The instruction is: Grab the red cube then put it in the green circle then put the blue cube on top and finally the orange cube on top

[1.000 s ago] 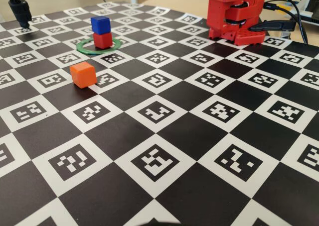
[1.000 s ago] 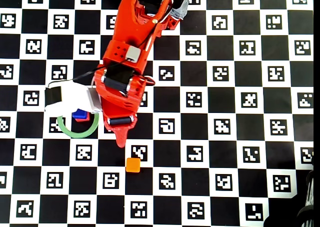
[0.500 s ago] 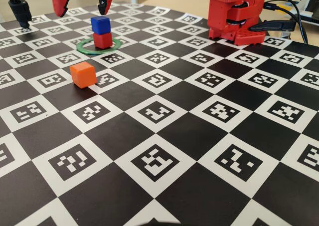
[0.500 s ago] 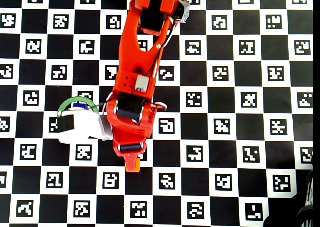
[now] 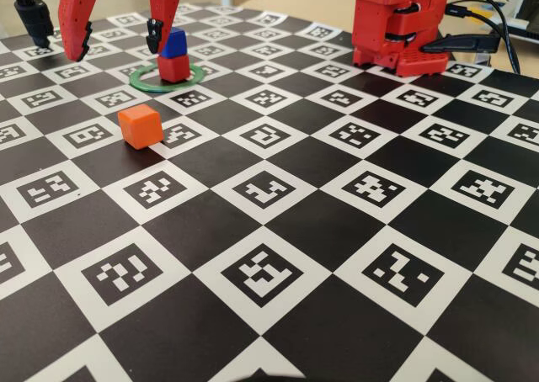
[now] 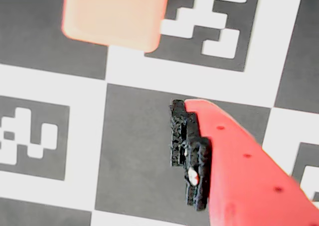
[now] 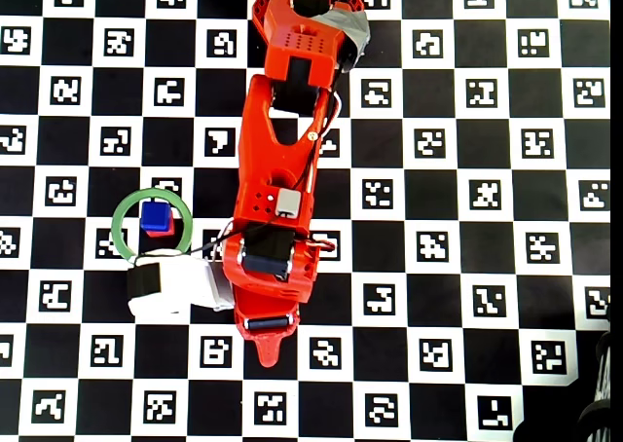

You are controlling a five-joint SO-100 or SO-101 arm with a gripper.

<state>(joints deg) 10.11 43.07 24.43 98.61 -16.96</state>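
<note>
Fixed view first: my claw point(image 5: 118, 37) hangs above the board with its two red fingers spread wide and nothing between them. Behind the right-hand finger sits the blue cube point(image 5: 175, 43), stacked on the red cube point(image 5: 173, 66) inside the green circle point(image 5: 167, 82). So I judge the first two stages done and only the last cube left. The orange cube point(image 5: 140, 125) rests alone on the chequered board point(image 5: 354, 230), below the claw and nearer the camera, apart from the ring.

Wrist view: one red finger point(image 6: 234, 171) with its black pad shows at lower right; the orange cube point(image 6: 115, 16) lies above and left of it, blurred, pale orange, with rounded corners. I cannot see the second finger here.

Overhead view: the arm point(image 7: 282, 189) covers the orange cube entirely. The blue cube point(image 7: 154, 214) sits up and left of the claw tip, slightly offset on the red cube point(image 7: 163, 229), both inside the green circle point(image 7: 121, 230).
</note>
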